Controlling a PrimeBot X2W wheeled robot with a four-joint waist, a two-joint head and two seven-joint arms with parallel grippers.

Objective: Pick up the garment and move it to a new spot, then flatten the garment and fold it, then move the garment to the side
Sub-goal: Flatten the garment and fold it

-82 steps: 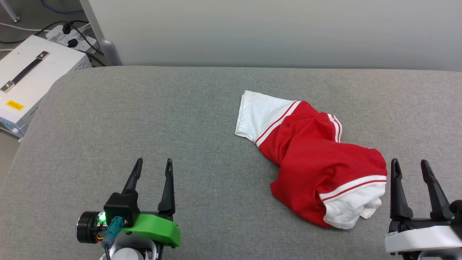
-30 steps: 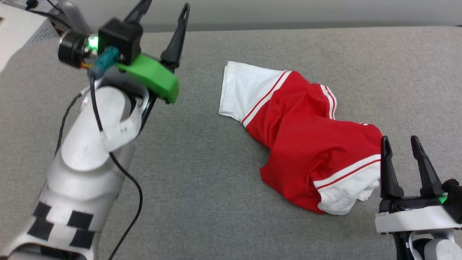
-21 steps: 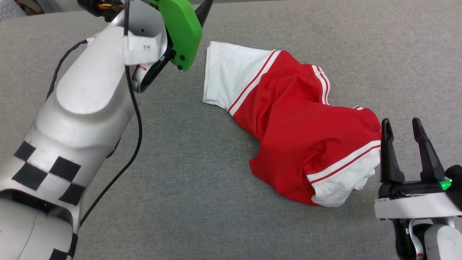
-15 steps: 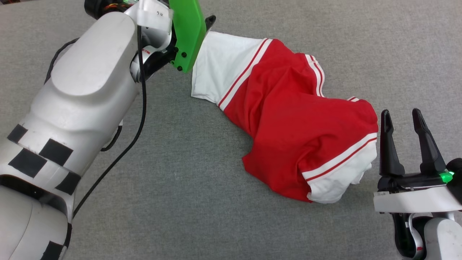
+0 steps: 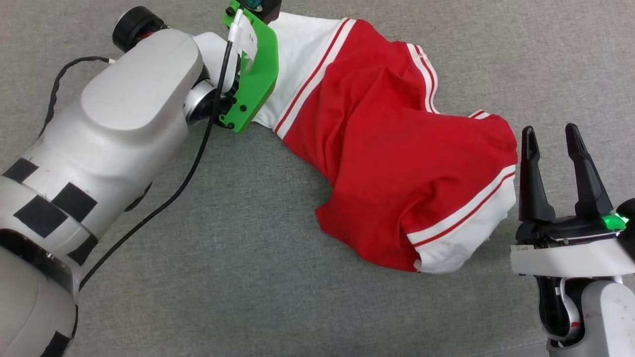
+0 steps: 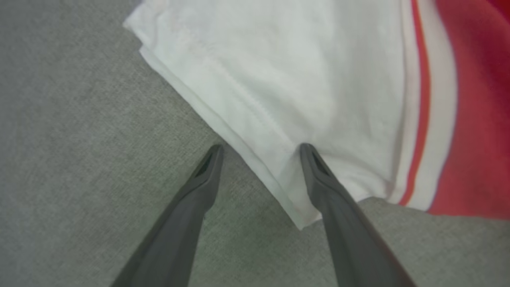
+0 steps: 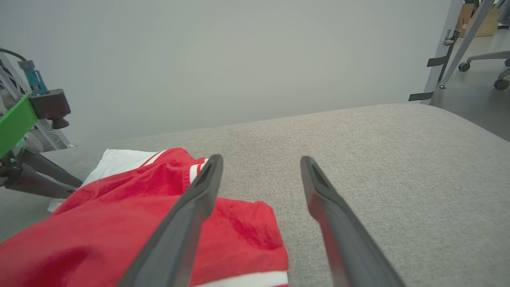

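The garment (image 5: pixel 397 163) is seen lying crumpled on the grey surface (image 5: pixel 248 277), stretched from top centre towards the right of the head view; the left gripper (image 6: pixel 261 146) is spread wide across the hem of one white sleeve (image 6: pixel 279 71), one finger over fabric, one over bare surface; the right gripper (image 5: pixel 549 129) is parted, nothing grasped, just beside the other sleeve (image 5: pixel 461 243).

Left gripper (image 6: pixel 261 146), earlier at rest, now at the garment's (image 5: pixel 397 163) white sleeve edge, fingers (image 6: pixel 330 199) astride it.
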